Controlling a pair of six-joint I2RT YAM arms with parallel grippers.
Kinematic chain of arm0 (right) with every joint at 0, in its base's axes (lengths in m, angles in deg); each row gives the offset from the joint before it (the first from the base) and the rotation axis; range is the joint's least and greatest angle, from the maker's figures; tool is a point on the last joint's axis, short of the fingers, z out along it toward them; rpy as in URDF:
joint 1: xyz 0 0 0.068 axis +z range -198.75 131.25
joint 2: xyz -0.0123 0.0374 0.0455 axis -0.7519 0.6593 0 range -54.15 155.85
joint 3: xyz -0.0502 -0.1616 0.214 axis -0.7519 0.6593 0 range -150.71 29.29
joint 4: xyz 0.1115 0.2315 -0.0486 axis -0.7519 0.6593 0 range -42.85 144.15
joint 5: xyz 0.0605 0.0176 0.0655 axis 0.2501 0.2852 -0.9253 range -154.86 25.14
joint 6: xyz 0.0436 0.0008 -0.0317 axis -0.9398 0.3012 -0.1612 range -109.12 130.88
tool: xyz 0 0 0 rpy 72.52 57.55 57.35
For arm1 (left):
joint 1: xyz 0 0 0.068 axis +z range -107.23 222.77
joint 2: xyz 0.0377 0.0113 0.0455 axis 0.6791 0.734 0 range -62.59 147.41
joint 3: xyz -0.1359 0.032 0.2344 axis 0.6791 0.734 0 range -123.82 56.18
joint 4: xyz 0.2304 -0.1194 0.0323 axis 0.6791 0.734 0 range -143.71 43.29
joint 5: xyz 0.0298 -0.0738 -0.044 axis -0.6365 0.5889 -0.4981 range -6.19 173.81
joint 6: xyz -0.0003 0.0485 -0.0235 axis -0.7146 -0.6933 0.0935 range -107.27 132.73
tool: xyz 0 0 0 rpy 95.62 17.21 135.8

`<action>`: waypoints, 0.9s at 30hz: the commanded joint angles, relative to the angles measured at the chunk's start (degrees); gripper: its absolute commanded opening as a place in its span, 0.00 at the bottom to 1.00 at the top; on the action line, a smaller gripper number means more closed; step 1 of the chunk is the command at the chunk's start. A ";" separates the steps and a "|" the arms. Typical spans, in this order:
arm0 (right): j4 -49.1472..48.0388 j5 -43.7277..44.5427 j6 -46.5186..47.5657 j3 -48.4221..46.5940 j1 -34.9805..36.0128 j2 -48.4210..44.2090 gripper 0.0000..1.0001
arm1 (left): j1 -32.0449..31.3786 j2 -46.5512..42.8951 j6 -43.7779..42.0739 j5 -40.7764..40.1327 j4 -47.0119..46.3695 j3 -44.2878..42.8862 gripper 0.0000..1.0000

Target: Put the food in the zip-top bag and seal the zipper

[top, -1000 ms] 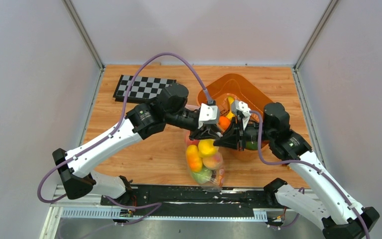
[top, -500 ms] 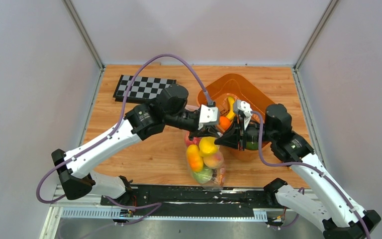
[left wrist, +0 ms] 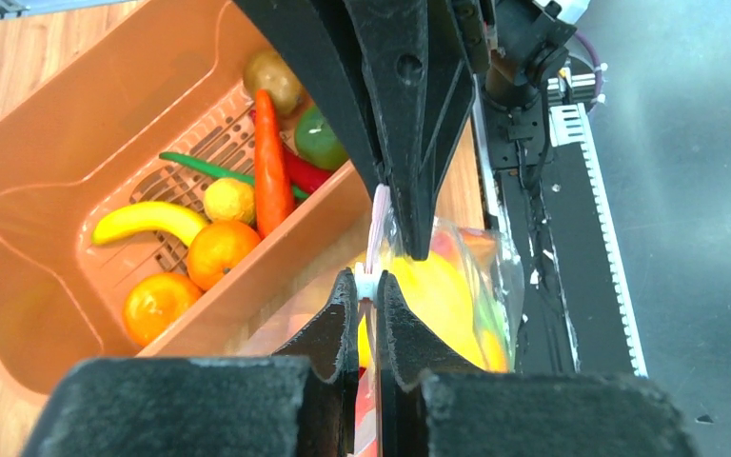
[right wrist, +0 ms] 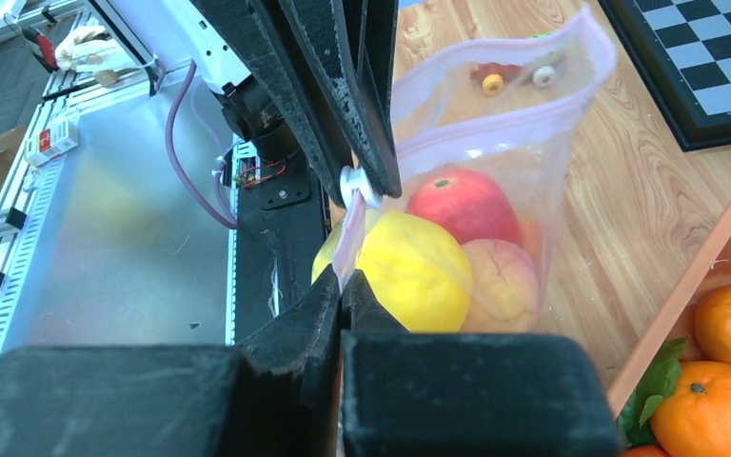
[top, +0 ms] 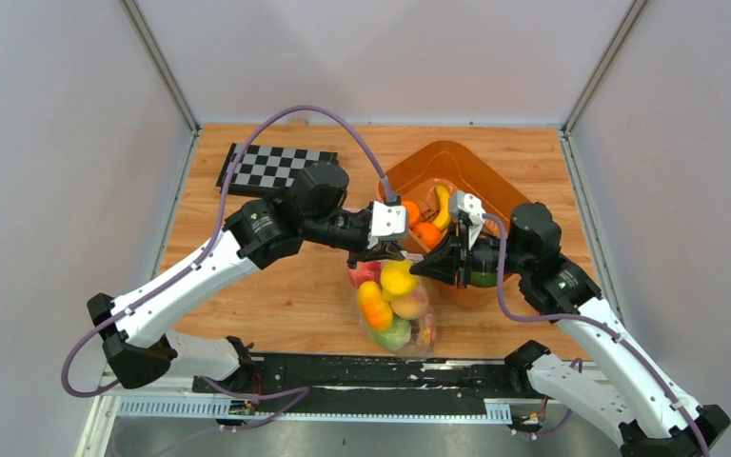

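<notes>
The clear zip-top bag (top: 395,309) hangs between my two grippers, just near of the orange tub. Inside it show a red apple (right wrist: 466,205), a yellow fruit (right wrist: 414,271), a peach (right wrist: 503,281) and green and orange fruit (top: 373,305). My left gripper (top: 381,253) is shut on the white slider (left wrist: 367,283) of the zipper (right wrist: 350,228) at the bag's mouth. My right gripper (top: 421,268) is shut on the mouth edge close beside it (right wrist: 343,278). Beyond the left gripper the mouth (right wrist: 495,100) stands open.
The orange tub (top: 481,164) behind the bag holds oranges (left wrist: 217,249), a banana (left wrist: 143,221), a carrot and other toy food. A checkerboard (top: 276,167) lies at the back left. Small wheeled block toys (right wrist: 514,74) show through the bag on the table.
My left gripper has slid a little left along the bag's mouth, away from the right gripper. The bag has swung slightly. The right gripper has barely moved.
</notes>
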 commanded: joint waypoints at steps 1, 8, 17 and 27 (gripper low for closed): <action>-3.82 -1.18 -1.19 -0.52 0.12 -2.32 0.00 | 2.13 -4.50 -1.74 -5.37 4.03 -0.40 0.00; -5.78 -2.14 -2.05 -0.76 0.18 -2.29 0.00 | 2.43 -7.81 1.40 -5.71 2.25 -0.27 0.00; -5.38 -0.04 -0.66 -4.05 2.65 1.41 0.56 | 2.45 -7.68 7.60 -0.61 -2.69 1.30 0.00; -4.10 1.97 3.96 -8.62 5.18 9.07 0.57 | 2.43 -6.33 9.23 0.75 -3.08 1.40 0.00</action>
